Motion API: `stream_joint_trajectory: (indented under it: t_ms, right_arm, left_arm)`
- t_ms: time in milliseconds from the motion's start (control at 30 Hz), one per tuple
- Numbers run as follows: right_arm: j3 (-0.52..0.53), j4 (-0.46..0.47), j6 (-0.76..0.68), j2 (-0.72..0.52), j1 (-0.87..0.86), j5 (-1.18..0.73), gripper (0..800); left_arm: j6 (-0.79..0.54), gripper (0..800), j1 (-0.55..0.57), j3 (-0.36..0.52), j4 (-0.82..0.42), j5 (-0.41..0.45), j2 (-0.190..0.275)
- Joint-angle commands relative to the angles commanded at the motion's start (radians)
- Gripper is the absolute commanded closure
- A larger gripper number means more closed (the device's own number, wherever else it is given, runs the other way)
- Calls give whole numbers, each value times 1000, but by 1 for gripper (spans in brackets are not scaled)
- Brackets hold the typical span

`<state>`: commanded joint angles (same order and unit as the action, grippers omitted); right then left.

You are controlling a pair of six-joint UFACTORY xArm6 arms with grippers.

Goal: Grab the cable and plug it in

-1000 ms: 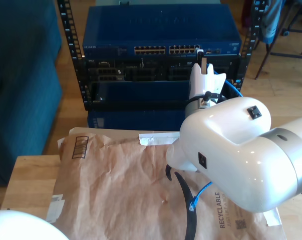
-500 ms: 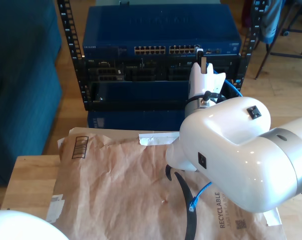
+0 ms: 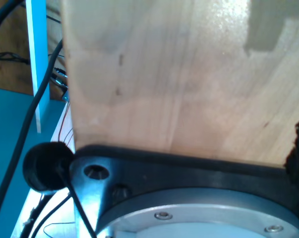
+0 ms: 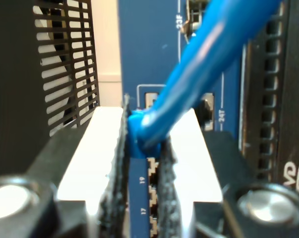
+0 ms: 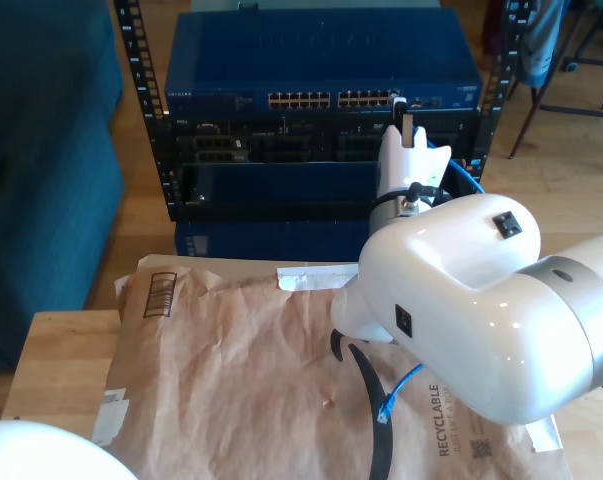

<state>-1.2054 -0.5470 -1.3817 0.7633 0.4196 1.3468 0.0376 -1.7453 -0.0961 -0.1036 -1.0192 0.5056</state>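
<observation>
The bright-blue cable (image 4: 209, 54) runs up and away from my second gripper (image 4: 143, 144), which is shut on its blue plug end (image 4: 139, 134). The plug sits right at the port row (image 4: 153, 198) of the blue network switch (image 4: 149, 49); whether it is seated in a port I cannot tell. In the exterior view the second gripper (image 5: 405, 115) reaches to the switch's ports (image 5: 331, 100) near their right end. The cable (image 5: 468, 178) loops behind the white arm, and its other plug end (image 5: 386, 410) lies on the brown paper.
A brown paper envelope (image 5: 241, 380) covers the wooden table (image 5: 56, 360). Black rack units (image 5: 271, 145) sit under the switch (image 5: 321, 60). A rounded white arm part (image 5: 31, 450) fills the exterior view's lower left corner. The first wrist view looks at wood (image 3: 189, 74) and a black base plate (image 3: 189, 173).
</observation>
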Motion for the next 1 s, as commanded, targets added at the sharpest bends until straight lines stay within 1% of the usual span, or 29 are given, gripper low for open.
stream_joint_trajectory:
  t_ms: [1000]
  right_arm:
    - [5, 14, 8, -2, -8, -3, 800]
  left_arm:
    - [-2, 0, 0, 0, 0, 0, 0]
